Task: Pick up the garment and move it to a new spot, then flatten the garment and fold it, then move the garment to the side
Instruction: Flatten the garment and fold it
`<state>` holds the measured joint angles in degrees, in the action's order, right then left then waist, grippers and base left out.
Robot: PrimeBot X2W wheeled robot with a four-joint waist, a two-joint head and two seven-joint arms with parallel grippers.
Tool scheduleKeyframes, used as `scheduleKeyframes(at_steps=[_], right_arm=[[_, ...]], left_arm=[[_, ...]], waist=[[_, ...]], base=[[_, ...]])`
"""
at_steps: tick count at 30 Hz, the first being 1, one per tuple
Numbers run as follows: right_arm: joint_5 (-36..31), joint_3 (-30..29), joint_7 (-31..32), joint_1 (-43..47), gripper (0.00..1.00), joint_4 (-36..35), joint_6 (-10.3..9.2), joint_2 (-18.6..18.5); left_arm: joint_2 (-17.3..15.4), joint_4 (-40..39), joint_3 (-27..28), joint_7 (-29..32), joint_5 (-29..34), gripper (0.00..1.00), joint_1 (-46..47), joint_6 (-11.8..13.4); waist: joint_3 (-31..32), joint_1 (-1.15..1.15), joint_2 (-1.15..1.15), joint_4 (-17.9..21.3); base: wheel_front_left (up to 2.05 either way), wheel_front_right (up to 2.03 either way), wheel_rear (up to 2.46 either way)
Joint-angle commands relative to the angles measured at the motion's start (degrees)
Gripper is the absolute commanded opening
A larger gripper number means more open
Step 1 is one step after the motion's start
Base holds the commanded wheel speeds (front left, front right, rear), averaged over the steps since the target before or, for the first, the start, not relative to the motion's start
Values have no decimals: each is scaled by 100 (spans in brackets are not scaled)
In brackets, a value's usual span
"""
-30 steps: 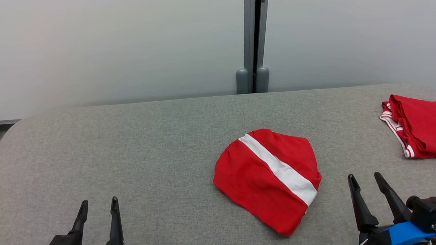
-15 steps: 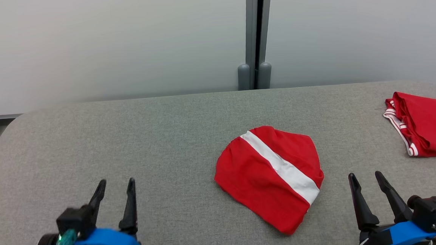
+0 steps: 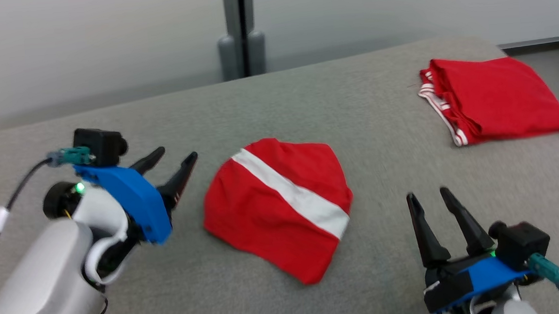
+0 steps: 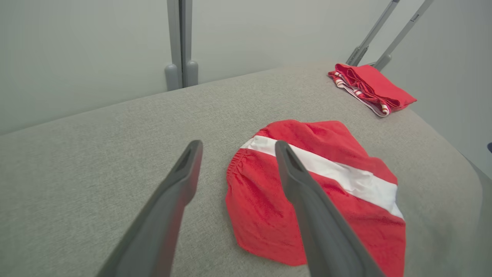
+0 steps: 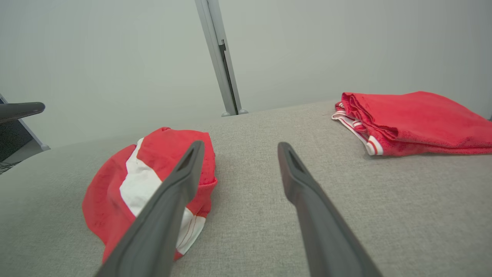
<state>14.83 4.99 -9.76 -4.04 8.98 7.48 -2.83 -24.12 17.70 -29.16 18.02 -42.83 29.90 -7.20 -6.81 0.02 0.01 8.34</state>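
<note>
The garment [image 3: 277, 203] is a crumpled red piece with a white stripe, lying in the middle of the grey padded table [image 3: 363, 98]. It also appears in the left wrist view [image 4: 319, 192] and the right wrist view [image 5: 153, 173]. My left gripper [image 3: 173, 158] hovers open just left of the garment, fingers pointing toward its left edge, with nothing between them [image 4: 234, 148]. My right gripper [image 3: 430, 196] stands open to the garment's lower right, holding nothing [image 5: 240, 148].
A second red garment [image 3: 494, 96], folded and white-trimmed, lies at the table's far right near the edge [image 4: 369, 86] [image 5: 415, 121]. A grey post [image 3: 240, 33] stands against the pale wall behind the table.
My left arm has risen and swung right toward the garment's left edge. The head camera has turned, shifting the whole scene left. The right gripper has held its place.
</note>
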Motion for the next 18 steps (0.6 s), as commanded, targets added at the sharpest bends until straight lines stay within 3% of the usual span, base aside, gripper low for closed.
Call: scheduleKeyframes(at_steps=[1,9,18], right_arm=[[89,150,-82,-144,100,47,3,-15],[477,901,-382,-582,100,236,3,-12],[702,1079,-535,-793,100,469,3,-14]], left_arm=[[-279,26,-62,303,-415,100,255,-27],[-1309,-42,-449,1106,-1352,100,763,-22],[-1817,-152,-726,1613,-1951,100,861,-23]], waist=[[-96,-2,-1,264],[-855,-2,-1,1274],[-1217,-2,-1,1809]], base=[[0,0,0],[0,0,0],[0,0,0]])
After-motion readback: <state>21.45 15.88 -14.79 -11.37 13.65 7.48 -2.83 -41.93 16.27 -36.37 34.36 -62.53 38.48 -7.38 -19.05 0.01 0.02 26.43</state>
